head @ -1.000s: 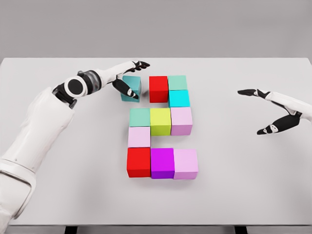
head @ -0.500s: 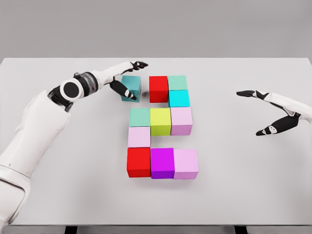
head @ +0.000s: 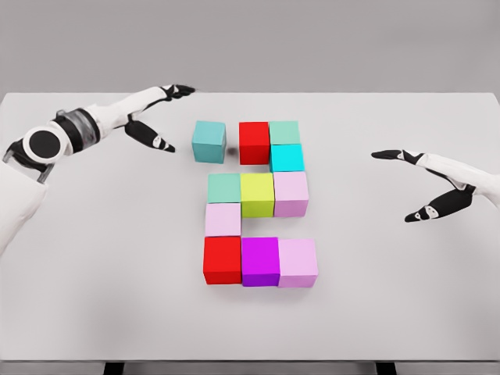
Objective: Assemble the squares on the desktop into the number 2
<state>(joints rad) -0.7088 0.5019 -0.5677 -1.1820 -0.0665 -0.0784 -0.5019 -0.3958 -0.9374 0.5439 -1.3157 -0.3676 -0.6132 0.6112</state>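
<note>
head view | looks steeply down at table [head: 94,297] | whole tabletop in frame

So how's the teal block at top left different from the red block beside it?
The teal block stands apart with table showing all round it; the top red block touches the green block on its right. A gap separates the two. The teal block looks slightly turned, the red one square with the row. Both seem the same size.

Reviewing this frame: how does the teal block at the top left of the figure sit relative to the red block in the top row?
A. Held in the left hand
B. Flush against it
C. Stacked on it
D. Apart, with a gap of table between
D: the teal block sits left of the top red block with a strip of table showing between them, and the open left hand is clear of it.
</note>
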